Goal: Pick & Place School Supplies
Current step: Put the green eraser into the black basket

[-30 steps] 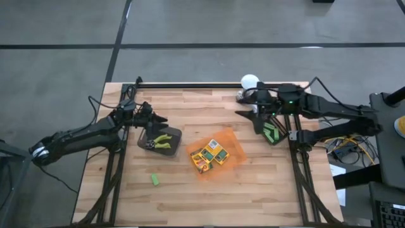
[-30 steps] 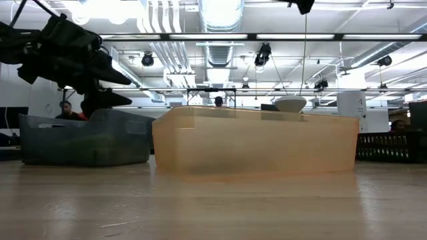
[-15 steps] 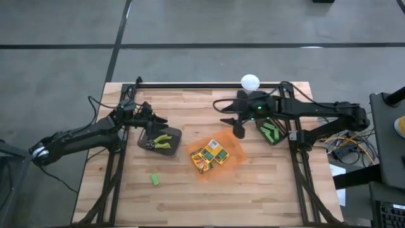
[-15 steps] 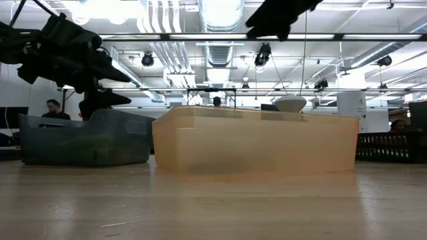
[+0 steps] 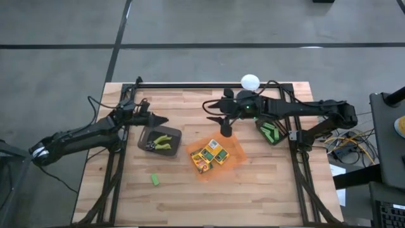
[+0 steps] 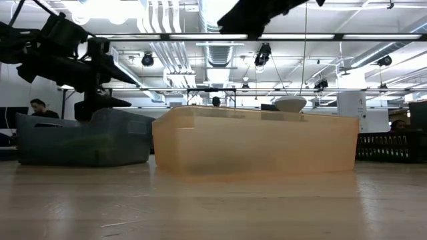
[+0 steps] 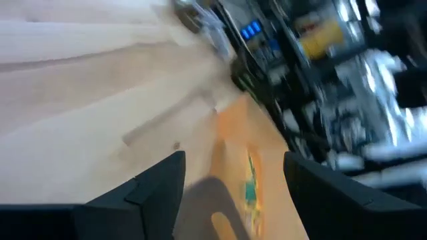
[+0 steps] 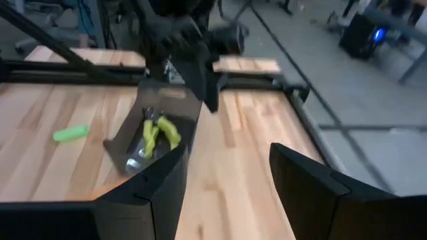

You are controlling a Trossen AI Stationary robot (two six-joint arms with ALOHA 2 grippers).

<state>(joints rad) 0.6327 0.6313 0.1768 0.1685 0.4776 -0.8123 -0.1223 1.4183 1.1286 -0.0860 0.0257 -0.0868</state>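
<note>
One yellow- and green-handled plier-like tool lies in a grey bin (image 5: 169, 149) left of the table's middle; the right wrist view shows it too (image 8: 153, 132). Yellow-and-green crayon boxes (image 5: 209, 154) sit in the orange tray (image 5: 234, 152). One green stubby piece (image 5: 154, 180) lies on the bare wood near the front, and more green pieces (image 5: 270, 132) fill a dark bin at the right. My left gripper (image 5: 154, 116) hovers open over the grey bin's far edge. My right gripper (image 5: 215, 118) hangs open above the table, just beyond the orange tray.
A white round-headed lamp (image 5: 250, 82) with its cable stands at the far edge. In the low view the grey bin (image 6: 87, 139) and the orange tray (image 6: 257, 141) stand side by side. Bare wood lies along the near edge.
My right gripper has swung from over the right-hand bin toward the table's left and sunk somewhat, ending beyond the orange tray, still open. My left gripper has rolled about its own axis while staying over the grey bin's far edge.
</note>
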